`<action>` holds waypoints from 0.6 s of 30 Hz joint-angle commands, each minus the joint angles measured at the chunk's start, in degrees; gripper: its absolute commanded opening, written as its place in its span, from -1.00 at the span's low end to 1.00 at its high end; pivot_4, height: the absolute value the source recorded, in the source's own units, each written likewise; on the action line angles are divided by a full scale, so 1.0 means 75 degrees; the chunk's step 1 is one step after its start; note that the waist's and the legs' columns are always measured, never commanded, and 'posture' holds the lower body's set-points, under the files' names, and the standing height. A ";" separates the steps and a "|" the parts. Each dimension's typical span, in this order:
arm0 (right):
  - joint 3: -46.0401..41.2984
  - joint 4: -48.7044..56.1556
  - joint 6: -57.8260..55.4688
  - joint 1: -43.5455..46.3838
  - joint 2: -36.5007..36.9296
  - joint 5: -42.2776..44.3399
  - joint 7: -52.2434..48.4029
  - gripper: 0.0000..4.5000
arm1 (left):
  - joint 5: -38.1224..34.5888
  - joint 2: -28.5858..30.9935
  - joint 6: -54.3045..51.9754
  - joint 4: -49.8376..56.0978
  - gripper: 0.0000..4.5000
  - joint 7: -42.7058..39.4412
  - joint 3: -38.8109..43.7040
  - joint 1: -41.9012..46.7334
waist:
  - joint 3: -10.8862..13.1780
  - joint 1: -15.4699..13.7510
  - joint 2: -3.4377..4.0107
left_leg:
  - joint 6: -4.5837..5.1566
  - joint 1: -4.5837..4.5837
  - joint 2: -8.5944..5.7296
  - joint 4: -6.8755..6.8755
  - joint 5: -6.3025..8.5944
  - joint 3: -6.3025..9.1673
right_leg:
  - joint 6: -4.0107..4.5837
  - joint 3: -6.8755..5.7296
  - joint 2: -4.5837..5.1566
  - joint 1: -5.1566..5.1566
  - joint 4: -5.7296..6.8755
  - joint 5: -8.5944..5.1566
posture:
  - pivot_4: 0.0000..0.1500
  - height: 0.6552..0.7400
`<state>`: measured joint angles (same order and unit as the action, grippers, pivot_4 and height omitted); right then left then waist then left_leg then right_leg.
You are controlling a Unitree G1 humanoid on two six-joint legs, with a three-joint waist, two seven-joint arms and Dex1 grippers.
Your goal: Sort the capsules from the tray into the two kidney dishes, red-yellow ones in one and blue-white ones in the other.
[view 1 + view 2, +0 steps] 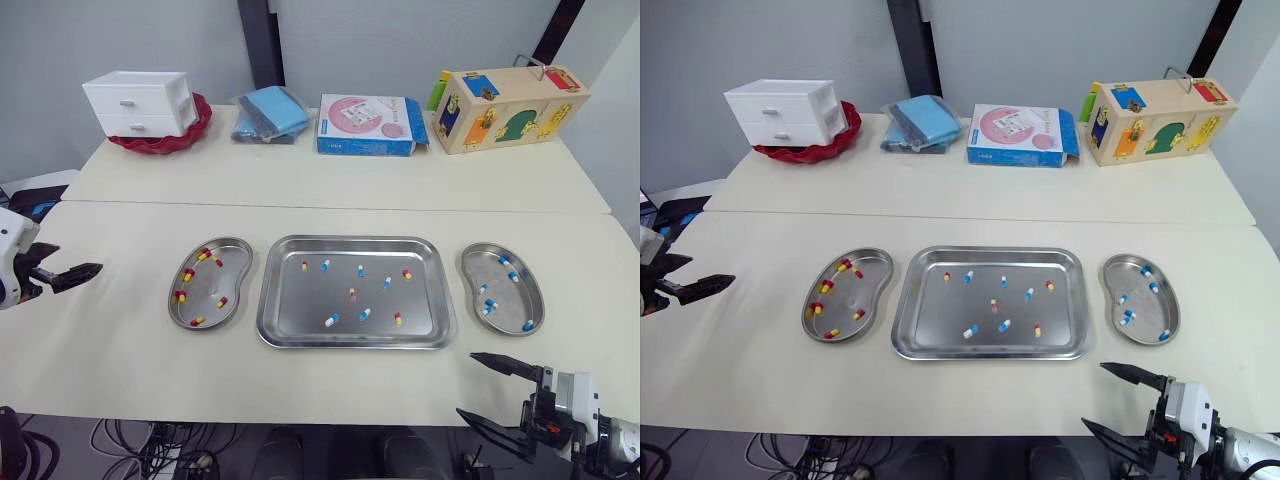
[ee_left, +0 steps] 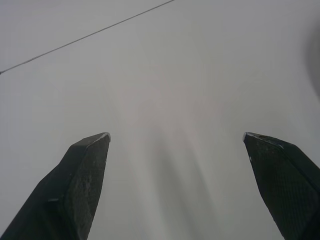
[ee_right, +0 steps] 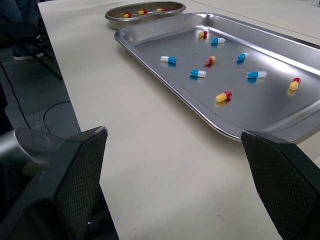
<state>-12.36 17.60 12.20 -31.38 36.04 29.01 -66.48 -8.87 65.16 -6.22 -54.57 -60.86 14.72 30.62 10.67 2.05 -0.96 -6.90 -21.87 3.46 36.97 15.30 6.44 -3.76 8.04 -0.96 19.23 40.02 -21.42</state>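
A steel tray (image 1: 300,310) lies mid-table with several loose capsules, such as a blue-white capsule (image 1: 331,320) and a red-yellow capsule (image 1: 397,319). The kidney dish (image 1: 243,262) on its left holds several red-yellow capsules. On the tray's right, another kidney dish (image 1: 520,300) holds several blue-white ones. My left gripper (image 1: 80,262) hovers open and empty over bare table, far left of that dish. My right gripper (image 1: 465,384) is open and empty by the front table edge, below the right dish, and it faces the tray (image 3: 260,107) in the right wrist view.
Along the back of the far table stand a white drawer unit (image 1: 140,103) on a red basket, a blue cloth bundle (image 1: 270,113), a pink and blue box (image 1: 368,123) and a wooden toy box (image 1: 510,105). Bare tabletop surrounds the dishes.
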 commanded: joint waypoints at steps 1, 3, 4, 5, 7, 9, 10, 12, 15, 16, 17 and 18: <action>-0.0186 0.0105 0.0131 0.0000 0.0070 0.0072 -0.0054 1.00 | -0.0084 0.0023 -0.0075 0.0409 0.97 -0.0149 0.0014 0.0008 | 0.0000 0.0000 0.0000 | 0.0000 0.0000 0.0000 0.0000 0.0000 0.0000 | 0.0000 0.0001 0.0000 0.0000 0.0000 0.0000 | 1.00 1.00; -0.0193 0.0096 0.0121 0.0038 0.0067 0.0075 -0.0033 1.00 | -0.0107 -0.0042 -0.0151 0.0631 0.97 -0.0230 -0.0010 -0.0020 | 0.0000 0.0000 0.0000 | 0.0000 0.0000 0.0000 0.0000 0.0000 0.0000 | 0.0000 0.0000 0.0000 0.0000 0.0000 0.0000 | 1.00 1.00; -0.0198 0.0150 0.0072 0.0043 0.0051 0.0096 0.0024 1.00 | -0.0237 -0.0140 -0.0357 0.1195 0.97 -0.0432 -0.0065 -0.0125 | 0.0000 -0.0001 0.0000 | 0.0000 0.0000 0.0000 0.0001 0.0000 0.0000 | 0.0000 0.0001 0.0000 -0.0001 0.0000 0.0000 | 1.00 1.00; -0.0201 0.0183 0.0033 0.0051 0.0042 0.0113 0.0062 1.00 | -0.0329 -0.0210 -0.0521 0.1613 0.97 -0.0565 -0.0097 -0.0207 | 0.0000 -0.0014 0.0000 | 0.0000 0.0000 0.0000 0.0001 0.0000 0.0000 | 0.0000 0.0001 0.0000 -0.0001 0.0000 0.0000 | 1.00 1.00; -0.0205 0.0222 0.0001 0.0075 0.0036 0.0126 0.0107 1.00 | -0.0621 -0.0391 -0.1023 0.2714 0.97 -0.0844 -0.0175 -0.0393 | 0.0000 -0.0033 0.0000 | 0.0000 -0.0001 0.0001 0.0001 0.0000 0.0000 | 0.0000 0.0000 0.0001 -0.0004 0.0001 0.0000 | 1.00 1.00; -0.0216 0.0224 0.0000 0.0108 0.0036 0.0131 0.0130 1.00 | -0.0884 -0.0562 -0.1496 0.3749 0.97 -0.1008 -0.0268 -0.0558 | 0.0000 -0.0041 0.0000 | -0.0001 -0.0001 0.0001 0.0003 0.0000 0.0001 | 0.0000 0.0000 0.0001 -0.0007 0.0000 0.0000 | 1.00 1.00; -0.0221 0.0222 -0.0004 0.0125 0.0037 0.0134 0.0140 1.00 | -0.0971 -0.0627 -0.1672 0.4153 0.97 -0.1046 -0.0308 -0.0627 | 0.0000 -0.0037 -0.0001 | -0.0001 -0.0001 0.0001 0.0004 0.0000 0.0001 | 0.0000 0.0000 0.0001 -0.0008 0.0001 0.0000 | 1.00 1.00; -0.0234 0.0327 -0.0085 0.0120 0.0050 0.0166 0.0202 1.00 | -0.1199 -0.0849 -0.2071 0.5237 0.97 -0.1200 -0.0619 -0.0653 | 0.0000 -0.0026 0.0000 | -0.0001 -0.0001 0.0002 0.0004 0.0000 0.0001 | 0.0000 0.0001 0.0001 -0.0008 0.0000 0.0000 | 1.00 1.00; -0.0224 0.0511 -0.0230 0.0094 0.0041 0.0221 0.0330 1.00 | -0.1276 -0.1150 -0.2381 0.6260 0.97 -0.1327 -0.1175 -0.0432 | 0.0000 -0.0029 0.0000 | -0.0001 -0.0002 0.0001 0.0004 0.0000 0.0001 | 0.0000 0.0004 0.0001 -0.0009 0.0000 0.0000 | 1.00 1.00; -0.0216 0.0567 -0.0279 0.0102 0.0021 0.0238 0.0383 1.00 | -0.1260 -0.1265 -0.2447 0.6448 0.97 -0.1325 -0.1359 -0.0286 | 0.0000 -0.0030 0.0000 | -0.0001 -0.0001 0.0001 0.0004 0.0000 0.0000 | 0.0000 0.0005 0.0001 -0.0009 0.0000 0.0000 | 1.00 1.00; -0.0204 0.0627 -0.0330 0.0117 -0.0003 0.0251 0.0447 1.00 | -0.1263 -0.1416 -0.2518 0.6619 0.97 -0.1339 -0.1561 -0.0102 | 0.0000 -0.0027 0.0000 | -0.0001 -0.0001 0.0001 0.0006 0.0000 0.0000 | 0.0000 0.0004 0.0001 -0.0009 0.0000 0.0000 | 1.00 1.00; -0.0195 0.0674 -0.0368 0.0130 -0.0020 0.0261 0.0499 1.00 | -0.1266 -0.1540 -0.2570 0.6741 0.97 -0.1352 -0.1718 0.0043 | 0.0000 -0.0027 0.0000 | -0.0001 -0.0001 0.0001 0.0007 0.0000 0.0000 | 0.0000 0.0005 0.0001 -0.0010 0.0000 0.0001 | 1.00 1.00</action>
<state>-12.53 20.50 9.82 -30.32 35.98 29.63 -63.54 -17.79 53.85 -24.70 -6.87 -70.72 2.82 28.91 10.67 1.84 -0.96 -6.90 -21.88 3.46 37.03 15.30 6.44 -3.77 8.08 -0.95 19.15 40.02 -21.41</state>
